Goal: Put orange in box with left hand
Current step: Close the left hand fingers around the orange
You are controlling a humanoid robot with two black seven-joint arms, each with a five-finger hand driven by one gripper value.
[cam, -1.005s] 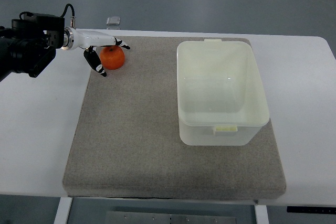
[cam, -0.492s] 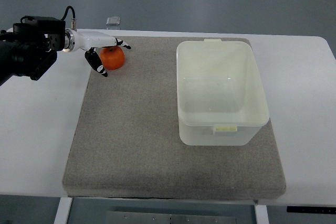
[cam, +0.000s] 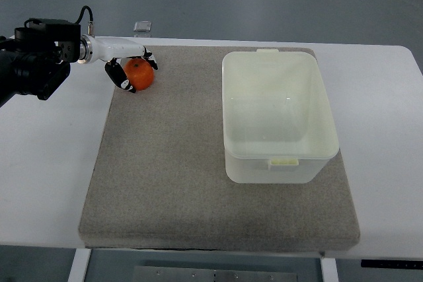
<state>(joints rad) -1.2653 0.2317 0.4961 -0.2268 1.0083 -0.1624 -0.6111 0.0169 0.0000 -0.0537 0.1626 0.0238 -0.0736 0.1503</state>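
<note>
Orange [cam: 140,74] is the far-left item, and the account runs up to it from the near edge. Nearest the camera, below the bench [cam: 46,163], a strip of grey metal frame [cam: 198,273] shows against the floor. The white bench top fills most of the view, and a large grey felt mat [cam: 172,163] lies on it, reaching almost to the near edge. On the right half of the mat stands the box [cam: 277,115], a pale, translucent, open-topped tub with a small tab on its near rim and another on its far rim; nothing shows inside it. The box and the fruit are well apart, with bare mat between them. Farther back, at the mat's far-left corner, the orange rests on the felt. The left hand [cam: 129,70] reaches it from the picture's left on a white forearm [cam: 109,49] that joins a black housing [cam: 36,57] with a cable looping above. Its dark-tipped fingers [cam: 121,78] are curled around the orange, one on the near-left side and others over the far side, pinching the fruit between them. Beyond the mat, at the bench's far edge, sits a small grey square object [cam: 143,27], too small to identify.
</note>
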